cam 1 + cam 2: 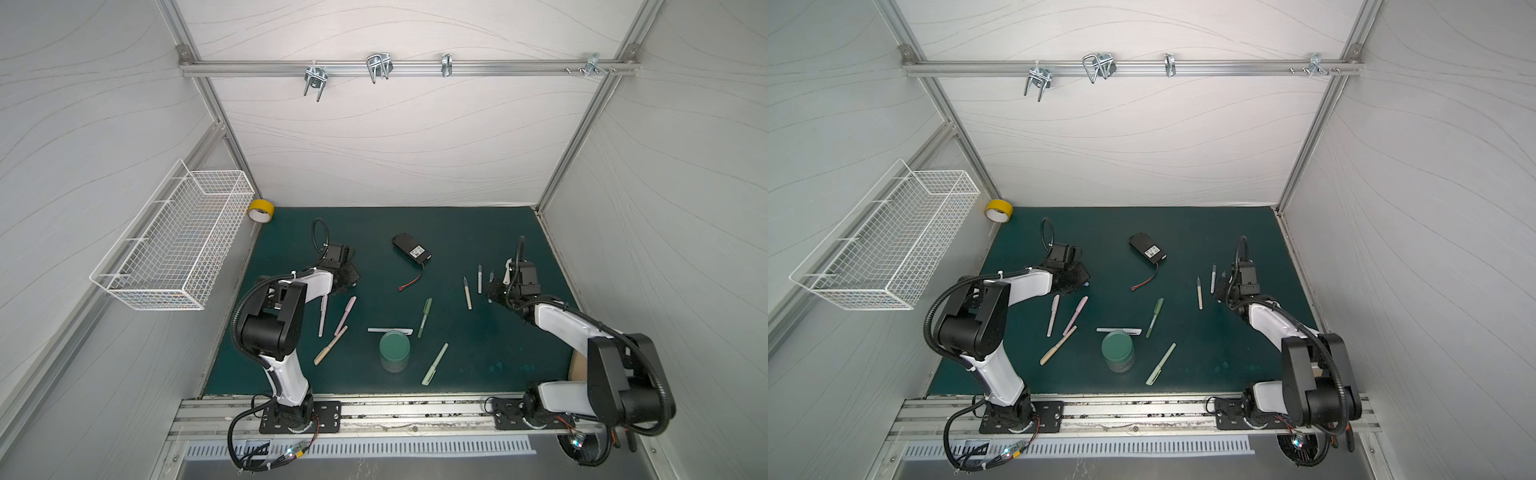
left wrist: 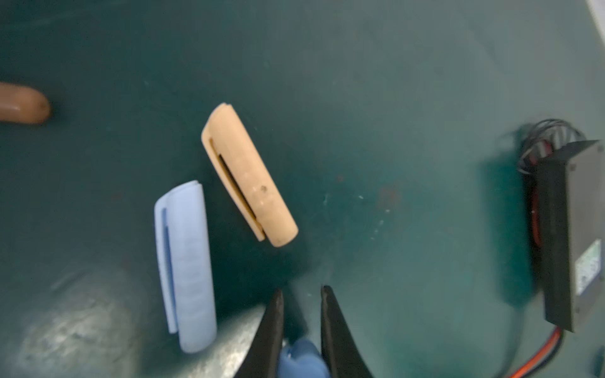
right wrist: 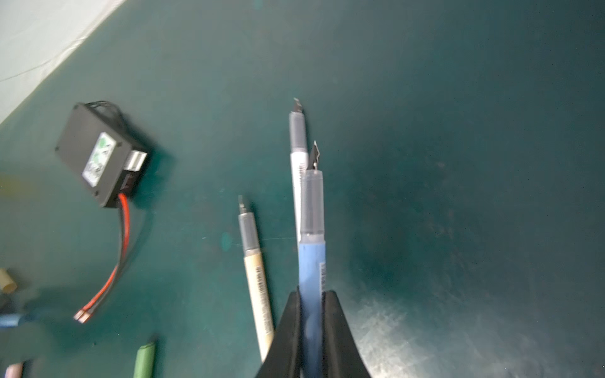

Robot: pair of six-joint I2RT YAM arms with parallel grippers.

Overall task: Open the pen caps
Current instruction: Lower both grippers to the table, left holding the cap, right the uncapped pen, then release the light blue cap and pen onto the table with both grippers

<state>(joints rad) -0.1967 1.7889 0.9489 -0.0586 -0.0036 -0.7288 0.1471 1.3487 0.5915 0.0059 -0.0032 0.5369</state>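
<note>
Two caps lay loose on the green mat (image 2: 409, 98) under the left wrist camera: a tan cap (image 2: 248, 176) and a pale blue cap (image 2: 185, 265), side by side but not touching, clips showing. The left gripper (image 2: 302, 291) hung near them. Its fingers were nearly closed and pinched, deep between them, what looked like a darker blue cap (image 2: 302, 356), though blur made that hard to confirm.

The right gripper (image 3: 312, 292) was clamped on a blue pen (image 3: 311, 258), which was uncapped, its bare nib pointing away from the fingers. Just beside it on the mat lay a white pen (image 3: 298, 170) and a tan pen (image 3: 257, 278), both uncapped too.

In a top view, six capped pens (image 1: 424, 318) lay scattered between the arms, around a round green stack (image 1: 395, 349). A black battery pack (image 1: 411, 248) sat farther back.
</note>
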